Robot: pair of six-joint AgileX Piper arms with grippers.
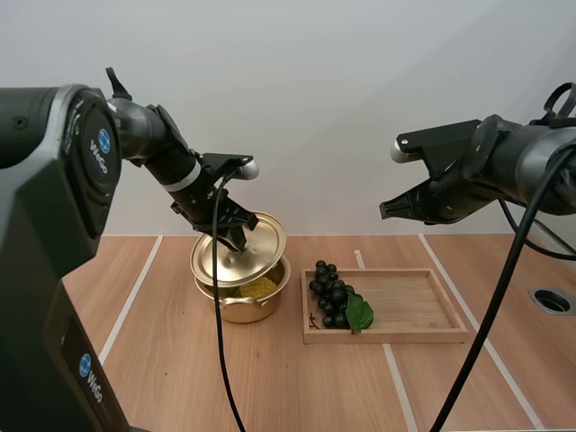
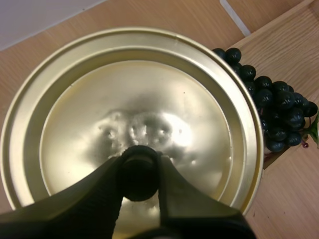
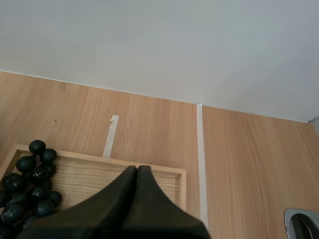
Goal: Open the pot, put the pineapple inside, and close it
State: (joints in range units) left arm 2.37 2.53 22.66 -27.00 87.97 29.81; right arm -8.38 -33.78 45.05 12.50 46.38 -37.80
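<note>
My left gripper [image 1: 236, 236] is shut on the black knob [image 2: 138, 172] of the gold lid [image 1: 238, 250], holding it tilted just above the gold pot [image 1: 247, 309]. The lid [image 2: 134, 99] leans over the pot's back and left rim. Something yellow [image 1: 259, 287] lies inside the pot, seen through the gap at the front right. My right gripper [image 1: 387, 209] hangs shut and high above the wooden tray [image 1: 414, 306], holding nothing; its fingers lie together as one wedge [image 3: 137, 172].
A bunch of dark grapes [image 1: 331, 292] with a green leaf [image 1: 359, 313] lies at the tray's left end, close to the pot. A round metal opening [image 1: 551, 300] is set in the table at the far right. White tape lines cross the tabletop.
</note>
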